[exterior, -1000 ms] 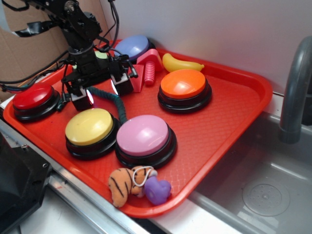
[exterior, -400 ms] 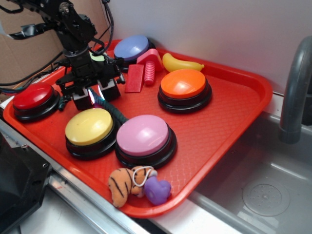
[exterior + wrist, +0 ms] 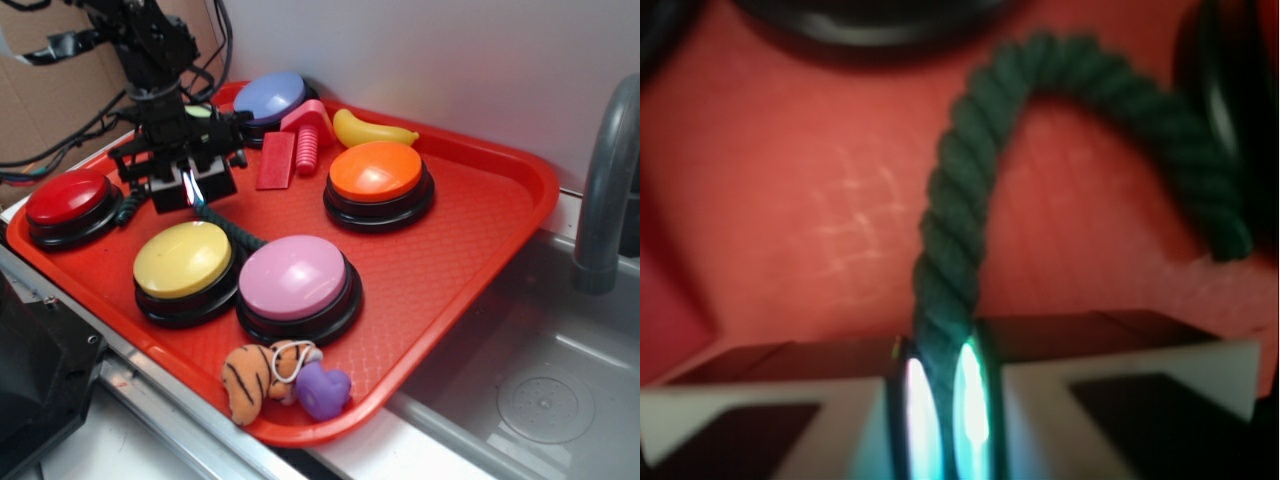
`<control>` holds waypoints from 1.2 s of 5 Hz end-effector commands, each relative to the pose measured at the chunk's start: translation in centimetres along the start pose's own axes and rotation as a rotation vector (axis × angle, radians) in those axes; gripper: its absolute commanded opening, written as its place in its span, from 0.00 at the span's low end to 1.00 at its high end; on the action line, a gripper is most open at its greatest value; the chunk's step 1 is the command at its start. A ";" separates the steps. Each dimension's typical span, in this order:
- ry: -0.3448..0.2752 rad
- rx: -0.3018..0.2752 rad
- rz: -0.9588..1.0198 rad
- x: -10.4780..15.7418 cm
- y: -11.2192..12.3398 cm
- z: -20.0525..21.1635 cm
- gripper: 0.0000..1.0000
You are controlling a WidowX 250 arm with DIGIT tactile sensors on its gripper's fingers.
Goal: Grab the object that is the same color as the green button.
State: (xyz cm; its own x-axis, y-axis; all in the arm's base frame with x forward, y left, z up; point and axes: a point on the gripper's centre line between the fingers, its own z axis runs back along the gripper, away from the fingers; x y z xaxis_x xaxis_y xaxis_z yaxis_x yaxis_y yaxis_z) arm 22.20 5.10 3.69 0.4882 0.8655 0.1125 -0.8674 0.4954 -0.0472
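cord (image 3: 970, 190) – twisted matt fibre | tray (image 3: 470, 240) – textured glossy plastic

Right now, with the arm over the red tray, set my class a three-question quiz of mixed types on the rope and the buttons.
1. True or false: the gripper is shut on the green rope.
2. Which button lies nearest the banana? A) red B) orange C) yellow
3. Fill in: the toy tiger lies at the tray's front edge, touching a small ____ toy.

Key
1. True: in the wrist view the two pads pinch the rope.
2. B, the orange button.
3. Purple: the purple toy.
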 end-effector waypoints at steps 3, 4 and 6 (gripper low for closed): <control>0.026 -0.028 -0.599 0.9 -0.5 13.9 0.00; 0.033 -0.058 -0.711 0.6 -0.2 15.8 0.00; 0.040 -0.110 -0.744 0.8 0.9 16.8 0.00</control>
